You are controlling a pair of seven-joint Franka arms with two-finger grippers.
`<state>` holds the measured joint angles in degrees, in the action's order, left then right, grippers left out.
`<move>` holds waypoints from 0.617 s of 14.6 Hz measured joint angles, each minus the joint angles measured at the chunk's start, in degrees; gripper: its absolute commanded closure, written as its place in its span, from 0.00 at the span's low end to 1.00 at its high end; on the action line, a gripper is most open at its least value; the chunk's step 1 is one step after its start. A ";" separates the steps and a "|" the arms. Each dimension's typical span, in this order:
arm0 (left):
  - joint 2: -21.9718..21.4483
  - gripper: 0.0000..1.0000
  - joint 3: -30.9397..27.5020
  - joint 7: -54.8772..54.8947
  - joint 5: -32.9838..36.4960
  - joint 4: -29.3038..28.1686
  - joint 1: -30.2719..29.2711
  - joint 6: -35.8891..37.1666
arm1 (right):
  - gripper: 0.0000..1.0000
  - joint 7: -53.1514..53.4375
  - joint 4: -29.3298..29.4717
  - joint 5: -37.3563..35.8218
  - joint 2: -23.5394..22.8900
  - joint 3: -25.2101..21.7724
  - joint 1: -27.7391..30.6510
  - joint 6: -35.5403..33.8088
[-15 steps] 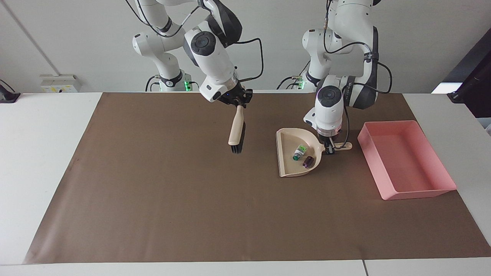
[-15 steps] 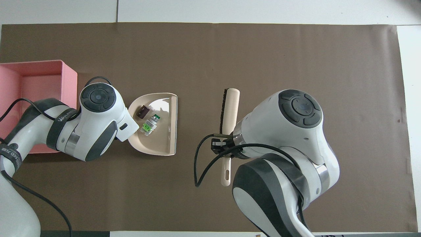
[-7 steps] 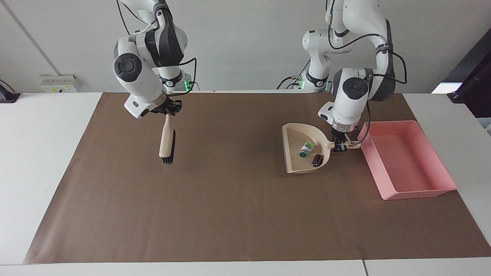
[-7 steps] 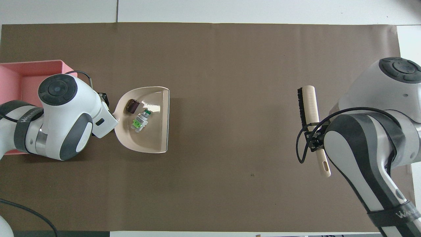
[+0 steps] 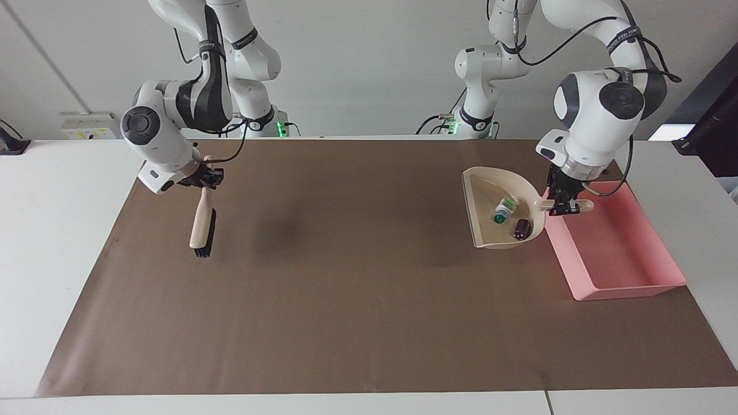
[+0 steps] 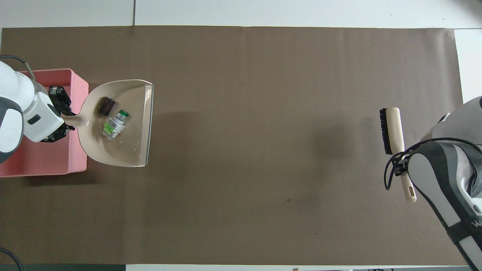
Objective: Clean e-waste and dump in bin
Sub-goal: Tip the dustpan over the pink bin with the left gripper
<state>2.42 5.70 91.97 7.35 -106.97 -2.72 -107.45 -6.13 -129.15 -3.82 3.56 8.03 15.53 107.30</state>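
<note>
My left gripper (image 5: 564, 204) is shut on the handle of the cream dustpan (image 5: 481, 193) and holds it raised, its handle end over the wall of the pink bin (image 5: 628, 285). In the pan lie two e-waste parts, a green-tipped one (image 5: 503, 210) and a dark cylinder (image 5: 522, 229). No white-and-orange part is in view. The overhead view shows the left gripper (image 6: 64, 120), dustpan (image 6: 128, 146), green-tipped part (image 6: 115, 122), cylinder (image 6: 106, 106) and bin (image 6: 80, 94). My right gripper (image 5: 203, 176) is shut on a brush (image 5: 202, 222) over the mat at the right arm's end.
A brown mat (image 5: 346, 288) covers most of the white table. The brush (image 6: 391, 128) hangs bristles-down from the right gripper (image 6: 401, 167) above the mat. The bin's floor shows nothing in it.
The left gripper has lifted the dustpan with the parts and carried it to the bin's wall. The right gripper has carried the brush away toward the right arm's end of the table.
</note>
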 measured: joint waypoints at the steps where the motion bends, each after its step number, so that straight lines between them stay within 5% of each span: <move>1: 0.03 0.99 -0.02 2.08 -0.02 0.81 -1.68 0.25 | 1.00 -0.06 -1.05 0.00 0.17 -0.01 0.79 1.18; 9: 2.57 0.98 -0.52 15.82 0.07 7.09 -16.08 0.34 | 1.00 -0.08 -4.71 0.00 0.62 0.46 1.09 6.97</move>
<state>4.98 5.18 107.79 7.42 -99.88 -18.80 -107.12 -6.20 -133.86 -3.83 4.18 8.49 16.62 114.27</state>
